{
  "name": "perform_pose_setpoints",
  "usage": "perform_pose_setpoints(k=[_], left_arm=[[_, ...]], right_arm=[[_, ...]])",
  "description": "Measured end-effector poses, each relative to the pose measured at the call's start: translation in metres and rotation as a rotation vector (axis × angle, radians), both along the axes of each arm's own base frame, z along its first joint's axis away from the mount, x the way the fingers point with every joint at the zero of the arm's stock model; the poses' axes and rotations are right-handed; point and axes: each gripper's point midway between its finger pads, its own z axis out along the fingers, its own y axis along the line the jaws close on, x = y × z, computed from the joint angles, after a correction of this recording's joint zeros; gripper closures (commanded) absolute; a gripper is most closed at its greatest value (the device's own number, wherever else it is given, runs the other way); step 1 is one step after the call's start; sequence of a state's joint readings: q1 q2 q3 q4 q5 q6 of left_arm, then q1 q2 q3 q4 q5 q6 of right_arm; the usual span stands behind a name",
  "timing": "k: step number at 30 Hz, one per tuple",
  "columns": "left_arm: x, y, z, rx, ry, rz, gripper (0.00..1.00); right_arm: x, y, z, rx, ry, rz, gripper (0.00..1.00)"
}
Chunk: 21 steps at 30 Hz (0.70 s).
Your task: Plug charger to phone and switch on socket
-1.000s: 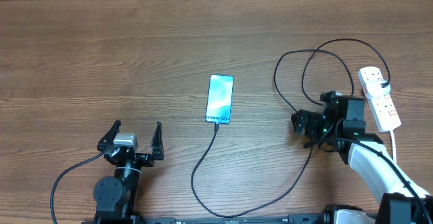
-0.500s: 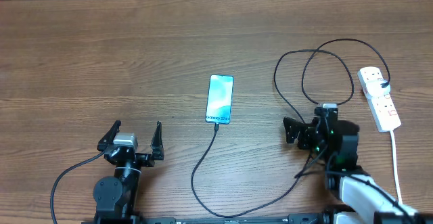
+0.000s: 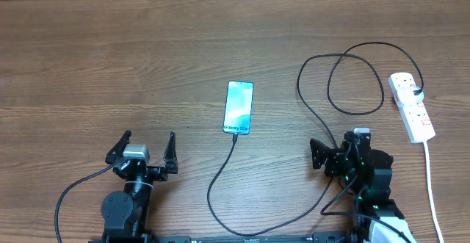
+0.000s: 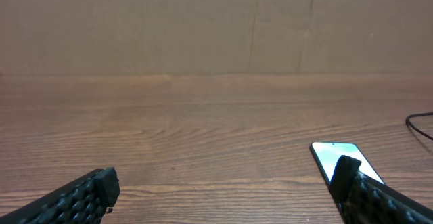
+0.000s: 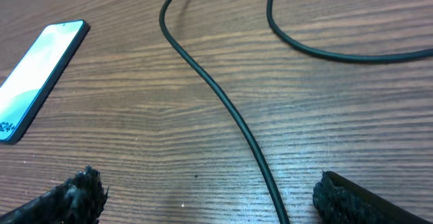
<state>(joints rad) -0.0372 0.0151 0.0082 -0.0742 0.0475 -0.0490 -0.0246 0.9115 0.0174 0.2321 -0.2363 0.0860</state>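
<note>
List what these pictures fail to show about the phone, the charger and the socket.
- Switch position on the socket: in the overhead view the red marks are too small to read, and it is absent from both wrist views.
- Whether the charger tip is fully seated in the phone: overhead, the joint is too small; left wrist, a finger covers the phone's near end; right wrist, the frame edge cuts it off.

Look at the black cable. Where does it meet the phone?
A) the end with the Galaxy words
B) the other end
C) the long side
A: the black cable runs up to the phone at its near end, beside the Galaxy words.
</note>
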Motion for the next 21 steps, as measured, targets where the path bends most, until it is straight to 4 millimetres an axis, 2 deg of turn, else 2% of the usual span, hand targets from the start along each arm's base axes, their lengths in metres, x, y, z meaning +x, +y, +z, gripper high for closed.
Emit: perform_pose_setpoints(k=[14,21], left_arm=[[0.000,0.000,0.000,0.000,0.000,0.000,0.00],[0.000,0.000,0.000,0.000,0.000,0.000,0.00]], right_arm=[[-0.015,0.001,0.015,0.010,-0.028,-0.003,0.00],[-0.010,0.006,0.052,0.028,-0.184,0.023,0.00]])
